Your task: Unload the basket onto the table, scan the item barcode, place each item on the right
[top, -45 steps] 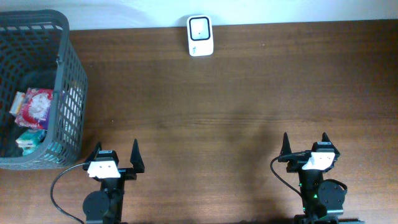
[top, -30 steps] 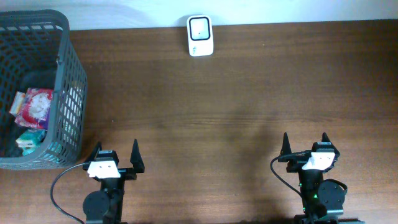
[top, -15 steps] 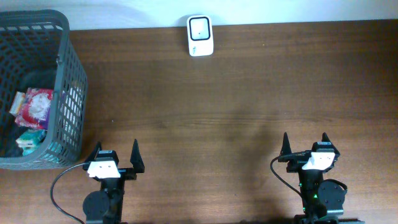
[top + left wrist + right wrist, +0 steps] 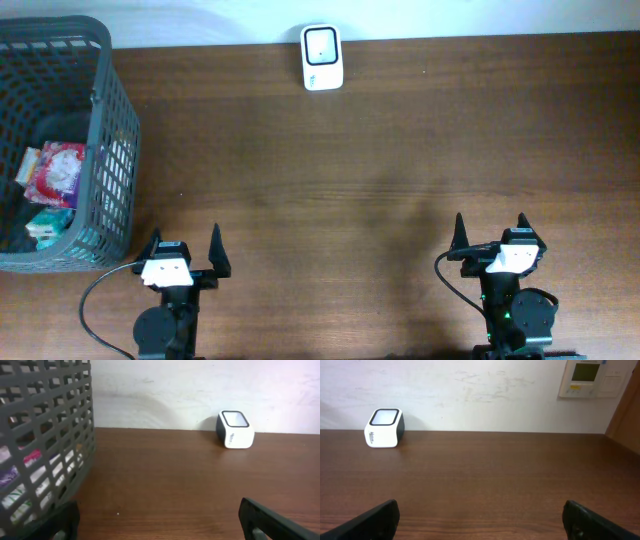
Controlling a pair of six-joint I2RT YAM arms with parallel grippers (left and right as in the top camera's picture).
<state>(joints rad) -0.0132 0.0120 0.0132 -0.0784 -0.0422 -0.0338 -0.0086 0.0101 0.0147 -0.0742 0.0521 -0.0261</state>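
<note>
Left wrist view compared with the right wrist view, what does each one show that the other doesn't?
Only the left wrist view shows the grey mesh basket with packets inside. Only the right wrist view shows a wall panel with a small display. Both show the white barcode scanner by the wall, the wooden table, and an open gripper: left gripper, right gripper.

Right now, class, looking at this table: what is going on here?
Nothing is being handled yet. The left end effector and right end effector sit open and empty at the near edge of the table. The packets to scan lie in the grey basket on the left; the white scanner stands at the far edge by the wall.
</note>
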